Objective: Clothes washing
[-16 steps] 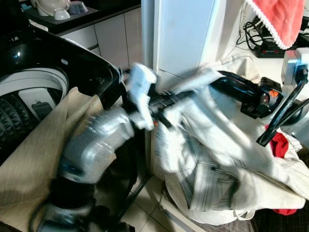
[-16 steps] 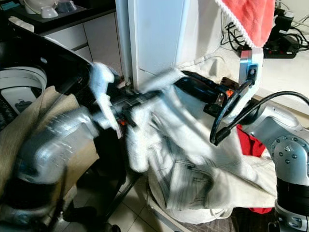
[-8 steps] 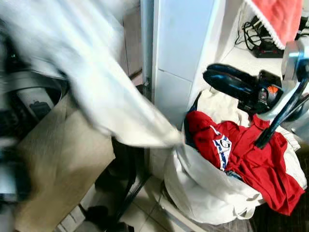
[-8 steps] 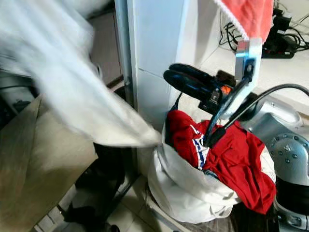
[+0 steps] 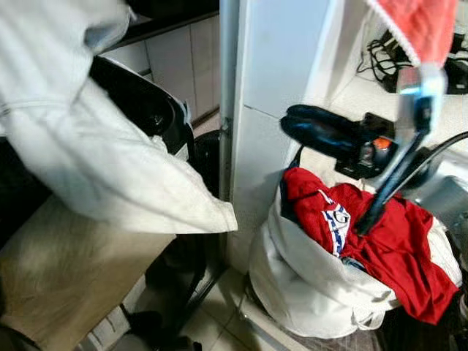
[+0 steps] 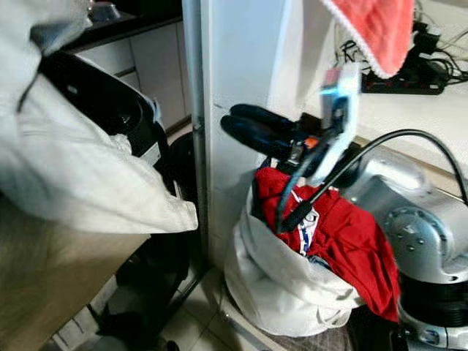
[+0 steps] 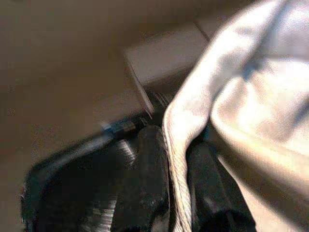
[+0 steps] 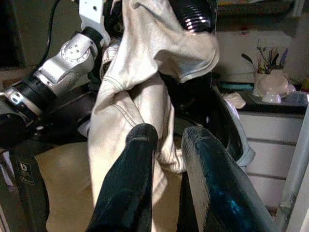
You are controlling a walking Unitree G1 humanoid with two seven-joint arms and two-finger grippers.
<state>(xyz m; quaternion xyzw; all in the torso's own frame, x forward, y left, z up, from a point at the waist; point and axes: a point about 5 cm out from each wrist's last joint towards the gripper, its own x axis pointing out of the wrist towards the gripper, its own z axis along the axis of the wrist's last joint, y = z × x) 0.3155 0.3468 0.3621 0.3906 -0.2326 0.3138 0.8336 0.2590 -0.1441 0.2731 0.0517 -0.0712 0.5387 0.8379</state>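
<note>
A white garment (image 5: 95, 161) hangs high at the left, over the black rim of the washing machine (image 5: 150, 106). My left gripper (image 7: 176, 143) is shut on its hem, the cloth pinched between the two black fingers (image 7: 152, 159). A white laundry bag (image 5: 300, 285) stands on a raised dark surface at the right, with a red garment (image 5: 387, 241) lying on top of it. My right gripper (image 5: 291, 126) hovers just above the bag's far rim, pointing left. It is open with nothing between its fingers (image 8: 135, 183).
A beige cloth (image 5: 66, 285) drapes over the washer's front. A white pillar (image 5: 285, 58) stands between washer and bag. A pink towel (image 5: 424, 25) hangs at the top right, above cables (image 5: 384, 51) on a ledge. White cabinets (image 5: 175, 58) stand behind.
My left arm has pulled the white garment out of the bag and swung it up and left over the washer, uncovering the red garment. My right gripper has edged left.
</note>
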